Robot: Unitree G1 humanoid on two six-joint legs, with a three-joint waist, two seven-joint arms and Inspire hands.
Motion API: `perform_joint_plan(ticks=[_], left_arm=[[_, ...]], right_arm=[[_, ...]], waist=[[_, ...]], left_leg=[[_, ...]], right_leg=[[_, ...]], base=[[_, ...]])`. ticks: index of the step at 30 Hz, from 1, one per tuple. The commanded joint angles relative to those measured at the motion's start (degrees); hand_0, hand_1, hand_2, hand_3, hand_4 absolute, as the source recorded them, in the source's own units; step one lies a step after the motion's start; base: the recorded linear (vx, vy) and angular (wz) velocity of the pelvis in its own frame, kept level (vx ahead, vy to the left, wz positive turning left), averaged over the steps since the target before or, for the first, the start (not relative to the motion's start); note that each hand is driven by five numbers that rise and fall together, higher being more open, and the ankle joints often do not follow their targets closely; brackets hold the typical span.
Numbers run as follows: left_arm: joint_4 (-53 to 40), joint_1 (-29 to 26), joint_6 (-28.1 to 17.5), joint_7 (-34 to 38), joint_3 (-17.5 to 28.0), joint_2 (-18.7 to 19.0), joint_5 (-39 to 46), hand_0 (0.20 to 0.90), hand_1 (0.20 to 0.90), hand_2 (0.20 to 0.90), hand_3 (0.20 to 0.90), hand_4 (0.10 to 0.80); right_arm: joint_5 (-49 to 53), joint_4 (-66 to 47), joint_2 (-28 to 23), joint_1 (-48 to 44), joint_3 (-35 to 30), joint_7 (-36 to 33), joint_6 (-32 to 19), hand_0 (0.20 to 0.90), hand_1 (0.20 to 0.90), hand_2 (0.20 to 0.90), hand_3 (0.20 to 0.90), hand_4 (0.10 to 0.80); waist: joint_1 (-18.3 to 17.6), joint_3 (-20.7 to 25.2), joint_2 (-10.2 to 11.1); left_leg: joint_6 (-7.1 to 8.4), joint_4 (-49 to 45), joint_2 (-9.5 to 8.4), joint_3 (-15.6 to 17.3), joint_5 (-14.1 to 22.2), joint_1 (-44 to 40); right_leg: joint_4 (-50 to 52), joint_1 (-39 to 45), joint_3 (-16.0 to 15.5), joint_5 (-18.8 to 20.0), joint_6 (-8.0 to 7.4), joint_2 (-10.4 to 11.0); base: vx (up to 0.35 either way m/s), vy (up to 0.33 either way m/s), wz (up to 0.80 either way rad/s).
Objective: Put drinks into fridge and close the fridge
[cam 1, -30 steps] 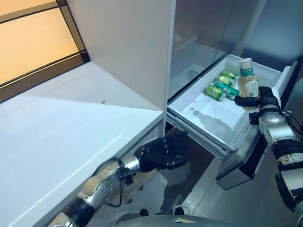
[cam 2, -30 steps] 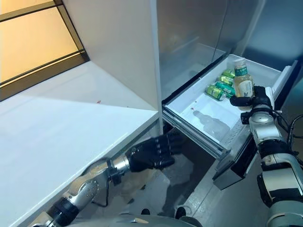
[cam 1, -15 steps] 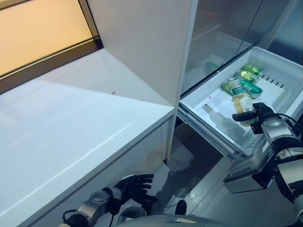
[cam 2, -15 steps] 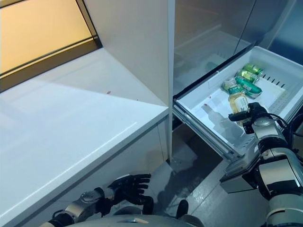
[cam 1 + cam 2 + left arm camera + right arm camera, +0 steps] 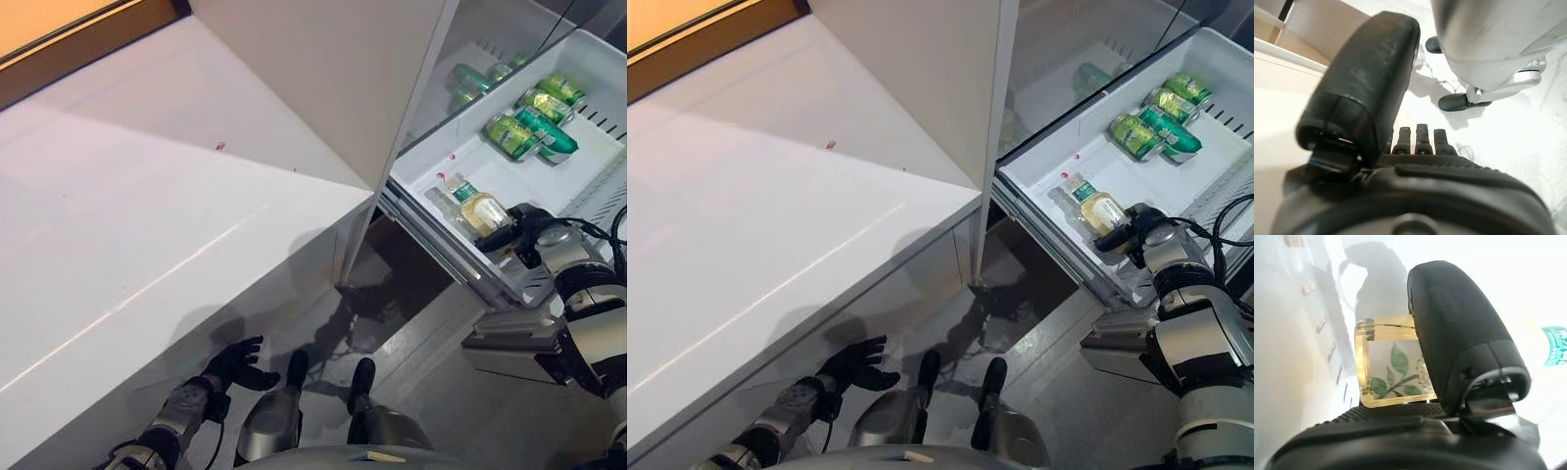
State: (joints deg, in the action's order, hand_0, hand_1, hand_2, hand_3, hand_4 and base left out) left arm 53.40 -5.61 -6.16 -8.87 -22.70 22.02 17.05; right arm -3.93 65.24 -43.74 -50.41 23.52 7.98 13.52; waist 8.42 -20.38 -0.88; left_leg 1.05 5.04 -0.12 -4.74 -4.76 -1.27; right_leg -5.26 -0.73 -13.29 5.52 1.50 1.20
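The white fridge drawer (image 5: 549, 211) stands pulled out at about 2 o'clock in the head views. At its far end lie four green cans (image 5: 534, 117) close together on their sides. Nearer the front, a bottle (image 5: 475, 208) of pale yellow drink with a green-and-white label lies tilted low in the drawer, its cap pointing toward 10 o'clock. The right hand (image 5: 1132, 235) is curled round the bottle's lower body; its own wrist view shows the thumb (image 5: 1459, 333) pressed across the clear side of the bottle, leaf print showing beside it. Whether the bottle touches the drawer floor cannot be told. The left hand (image 5: 233, 364) hangs low at 7 o'clock, under the edge of the white table (image 5: 147, 196), fingers (image 5: 1418, 139) loosely spread and holding nothing, above the grey floor (image 5: 460, 411).
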Motion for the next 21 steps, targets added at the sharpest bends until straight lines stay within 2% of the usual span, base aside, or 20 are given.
perform_joint_plan(ticks=[1, 2, 3, 7, 14, 21], left_arm=[[-3.00, -1.43, -3.41, 0.30, -0.95, 0.88, -0.73, 0.900, 0.900, 0.900, 0.900, 0.800], [-3.41, -1.38, -3.62, 0.03, -1.06, 0.88, -0.89, 0.900, 0.900, 0.900, 0.900, 0.800], [-3.84, -1.25, -3.73, -0.09, -1.19, 0.92, -0.89, 0.900, 0.900, 0.900, 0.900, 0.800], [-5.28, -1.21, -3.93, -0.80, -1.87, 1.02, -1.47, 0.900, 0.900, 0.900, 0.900, 0.800], [-5.21, -0.27, -3.69, -0.88, -1.37, 1.28, -3.46, 0.900, 0.900, 0.900, 0.900, 0.800], [-3.09, 1.64, -3.21, -0.41, 1.29, 0.90, -6.09, 0.900, 0.900, 0.900, 0.900, 0.800]], right_arm=[[-2.42, -3.87, -6.77, -10.08, 5.20, -1.57, -3.05, 0.300, 0.300, 0.300, 0.200, 0.100], [-2.40, -4.01, -6.91, -9.99, 5.28, -1.46, -3.13, 0.316, 0.316, 0.316, 0.219, 0.119], [-2.18, -4.12, -6.94, -10.00, 5.32, -1.58, -3.16, 0.900, 0.900, 0.900, 0.900, 0.800], [-0.47, -5.41, -6.71, -10.21, 5.17, -2.23, -4.22, 0.900, 0.900, 0.900, 0.900, 0.800], [4.72, -12.25, -7.40, -8.42, 3.15, 1.27, -2.25, 0.900, 0.900, 0.900, 0.900, 0.800], [17.03, -24.23, -10.02, -3.35, -2.20, 2.49, -0.88, 0.900, 0.900, 0.900, 0.900, 0.800]], waist=[[0.06, 1.84, 0.68], [0.02, 1.69, 0.66], [0.01, 1.59, 0.65], [-0.20, 1.33, 0.68], [-1.11, 2.32, 1.62], [-2.88, 4.95, 3.27]], left_leg=[[-0.49, -0.99, -0.74, 4.30, 1.92, 3.01], [-0.48, -1.02, -0.80, 4.32, 1.95, 3.01], [-0.45, -1.04, -0.80, 4.38, 1.96, 3.00], [-0.36, -1.01, -0.81, 4.71, 1.98, 2.94], [-0.19, -1.10, -0.74, 5.72, 2.45, 1.86], [-0.09, -1.02, -0.70, 6.80, 3.30, -0.85]], right_leg=[[3.28, -0.15, 2.38, -3.72, -3.50, 0.09], [3.30, -0.18, 2.37, -3.72, -3.49, 0.08], [3.35, -0.21, 2.35, -3.71, -3.49, 0.10], [3.60, -0.47, 2.46, -3.66, -3.45, 0.06], [4.16, 0.08, 2.77, -4.10, -3.34, -0.06], [4.77, 2.14, 3.12, -4.89, -3.19, -0.15]], base=[[0.000, 0.000, 0.00], [0.000, 0.000, 0.00], [0.000, 0.000, 0.00], [0.000, 0.000, 0.00], [0.004, 0.002, -0.01], [0.049, 0.017, -0.05]])
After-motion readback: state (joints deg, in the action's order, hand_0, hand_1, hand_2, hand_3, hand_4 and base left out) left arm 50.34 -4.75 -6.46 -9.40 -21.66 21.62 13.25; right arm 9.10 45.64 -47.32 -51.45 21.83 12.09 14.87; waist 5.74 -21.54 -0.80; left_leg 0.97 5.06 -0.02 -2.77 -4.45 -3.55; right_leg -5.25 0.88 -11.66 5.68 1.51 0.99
